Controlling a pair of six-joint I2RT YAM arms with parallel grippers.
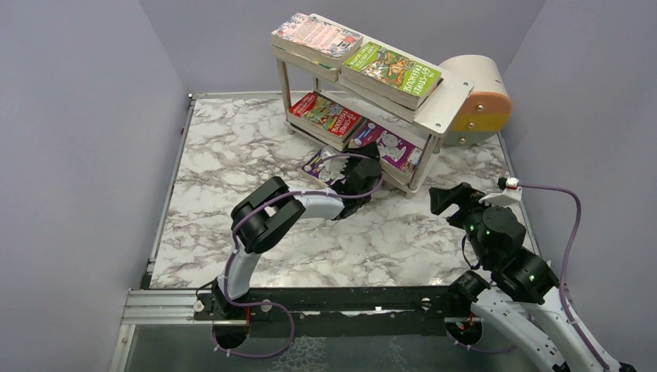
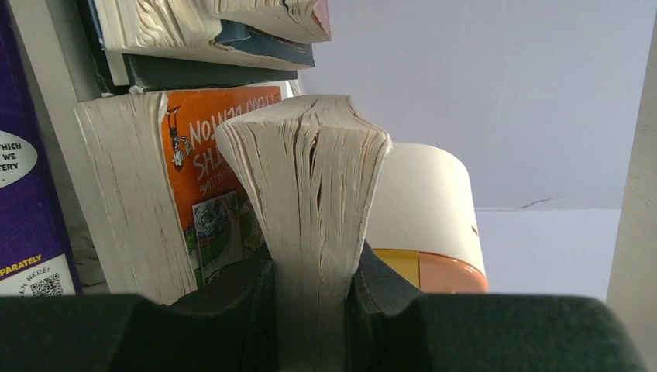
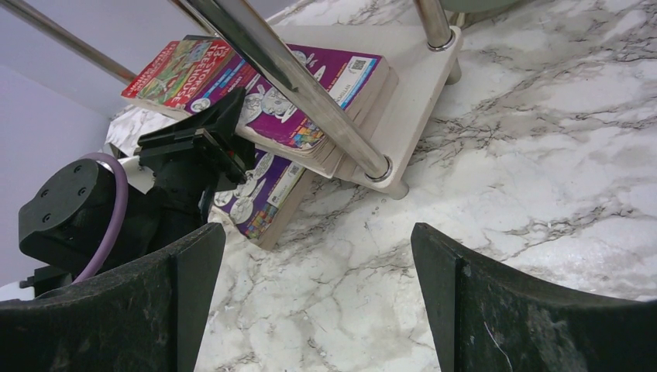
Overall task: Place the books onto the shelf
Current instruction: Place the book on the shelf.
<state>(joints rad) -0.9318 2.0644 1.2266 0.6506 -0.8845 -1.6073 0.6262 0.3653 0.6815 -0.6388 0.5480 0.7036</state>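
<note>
The shelf (image 1: 445, 105) stands at the back of the marble table, with a pink-patterned book (image 1: 314, 35) and a green book (image 1: 391, 71) on its top board. A red book (image 1: 325, 115) and a purple book (image 1: 387, 146) lie on the lower board. My left gripper (image 1: 362, 174) is shut on that purple book (image 1: 319, 164), low at the shelf's front edge. In the left wrist view the left gripper (image 2: 314, 271) pinches that book's page edge (image 2: 310, 178), beside an orange book (image 2: 209, 163). My right gripper (image 1: 449, 198) is open, and its jaws (image 3: 318, 232) have only marble between them.
A round beige-and-orange box (image 1: 476, 101) stands upright behind the shelf's right end. A metal shelf leg (image 3: 310, 85) and the lower board's corner (image 3: 403, 116) stand just ahead of the right gripper. Grey walls close in three sides.
</note>
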